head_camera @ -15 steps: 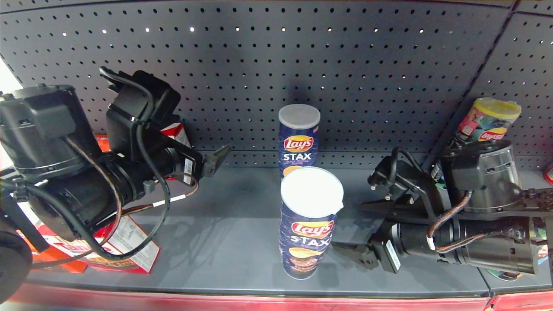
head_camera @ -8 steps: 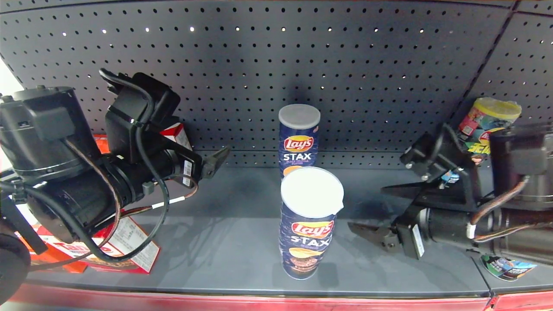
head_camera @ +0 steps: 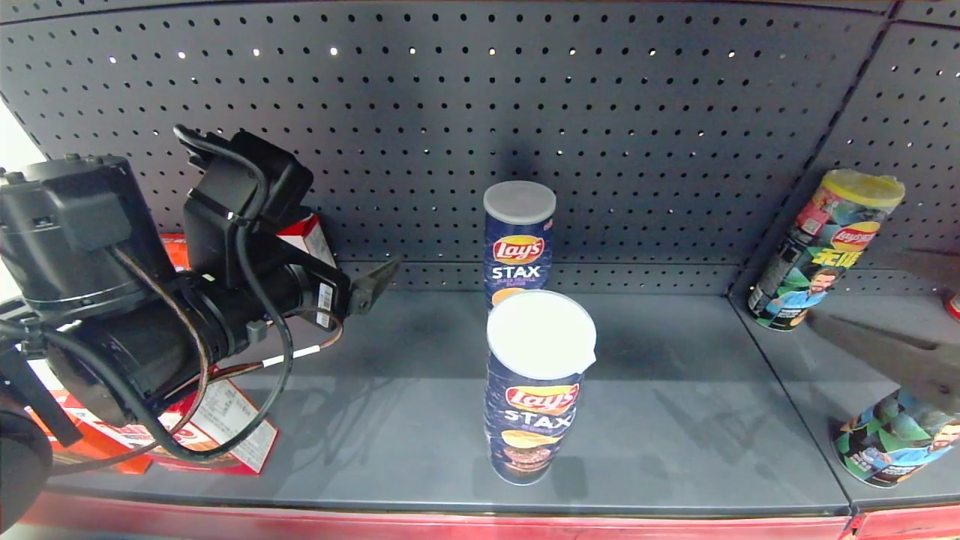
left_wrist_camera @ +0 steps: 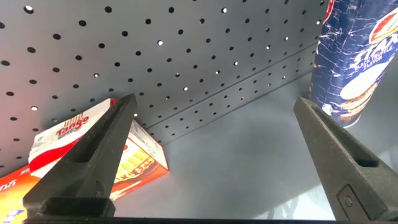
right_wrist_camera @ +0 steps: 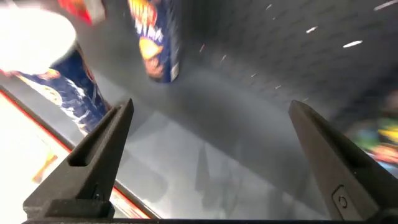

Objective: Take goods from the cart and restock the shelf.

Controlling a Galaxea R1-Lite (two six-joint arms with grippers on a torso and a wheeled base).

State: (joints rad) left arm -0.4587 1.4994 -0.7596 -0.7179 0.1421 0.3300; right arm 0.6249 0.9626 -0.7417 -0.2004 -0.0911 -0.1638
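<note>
Hovering at left-centre of head frame, left gripper [head_camera: 375,279] is standing wide open, gripping nothing. Red box [left_wrist_camera: 93,149] is lying just beyond its fingers, against pegboard [head_camera: 420,112]. Right gripper [right_wrist_camera: 211,104] is spreading wide over shelf [head_camera: 405,420], empty. Front can [head_camera: 538,390] is standing upright at frame centre near shelf edge; rear can [head_camera: 518,240] is standing directly behind, at pegboard. Yellow-lidded can [head_camera: 825,251] is sitting at right edge.

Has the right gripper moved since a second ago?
Yes. The right gripper has withdrawn to the robot's right, away from the front chips can, which stands where it was.
</note>
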